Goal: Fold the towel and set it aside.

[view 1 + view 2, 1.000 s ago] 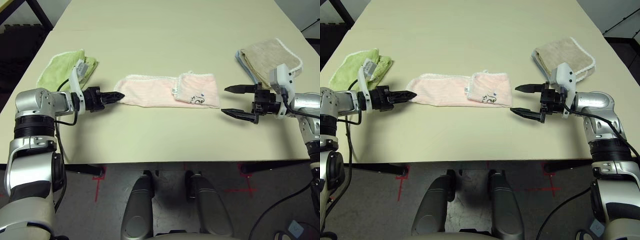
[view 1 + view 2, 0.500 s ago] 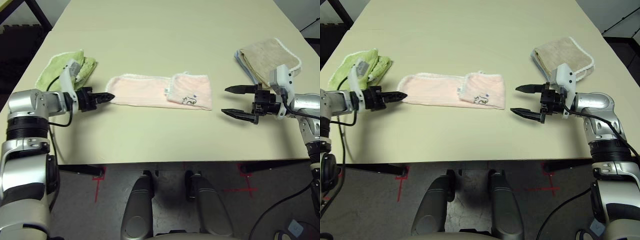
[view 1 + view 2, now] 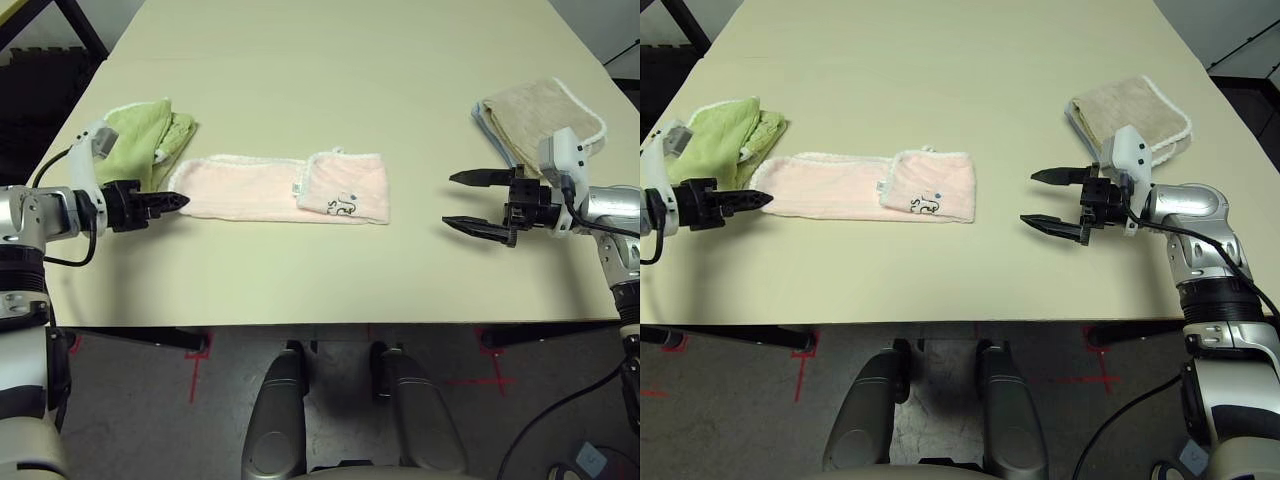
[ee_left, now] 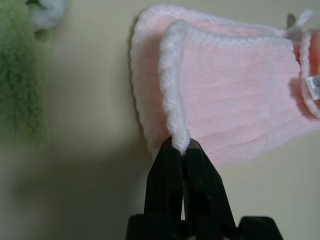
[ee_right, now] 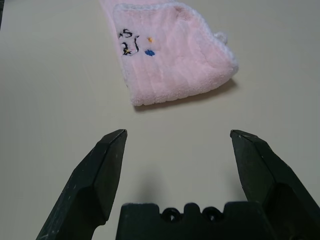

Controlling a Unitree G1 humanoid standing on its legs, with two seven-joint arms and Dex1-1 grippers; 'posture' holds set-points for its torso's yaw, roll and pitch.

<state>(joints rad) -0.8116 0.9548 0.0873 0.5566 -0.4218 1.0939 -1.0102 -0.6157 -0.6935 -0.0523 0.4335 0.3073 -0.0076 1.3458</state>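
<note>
The pale pink towel [image 3: 280,188] lies folded in a long strip across the table, left of centre, its right end doubled over with the dark embroidered mark [image 3: 341,204] facing up. My left gripper [image 3: 180,201] is shut on the white-trimmed left corner of the towel [image 4: 177,135], low over the table by the left edge. My right gripper [image 3: 450,201] stands open a short way right of the towel's right end [image 5: 170,60], with bare table between its fingers.
A light green towel [image 3: 140,135] lies bunched just behind my left gripper, close to the pink towel's far left end. A beige-tan towel with white edging [image 3: 540,118] lies folded at the right, behind my right gripper. The table's front edge [image 3: 320,322] runs close below both arms.
My left gripper has pulled the pink towel leftward along the table, away from the right gripper and toward the green towel. The right arm has stayed still and open.
</note>
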